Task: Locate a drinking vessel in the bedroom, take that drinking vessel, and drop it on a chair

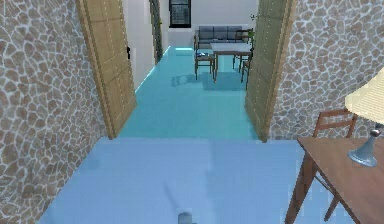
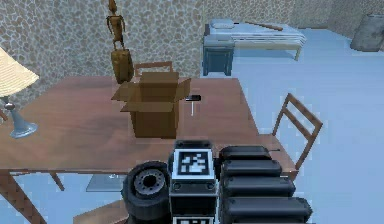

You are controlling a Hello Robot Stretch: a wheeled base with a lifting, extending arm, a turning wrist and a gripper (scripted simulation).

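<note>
A wooden table [image 2: 80,130] spans the arm side view. On it stands an open cardboard box [image 2: 155,105], and just right of the box a small dark thing [image 2: 195,98] too small to name. One wooden chair [image 2: 295,125] stands at the table's right end and another chair [image 2: 150,68] behind the box. At the bottom edge is the arm's dark body with a white marked square [image 2: 195,165]. Left of it sits the gripper's dark round body [image 2: 150,190]. Its far end cannot be made out, so I cannot tell whether it holds anything.
A lamp [image 2: 12,85] and a wooden figure [image 2: 120,45] stand on the table. A bed [image 2: 255,38], a blue nightstand [image 2: 218,55] and a grey bin [image 2: 368,30] lie beyond. Ahead, a doorway [image 1: 190,90] between stone walls opens onto a teal floor, a sofa [image 1: 222,36] and chairs [image 1: 205,62].
</note>
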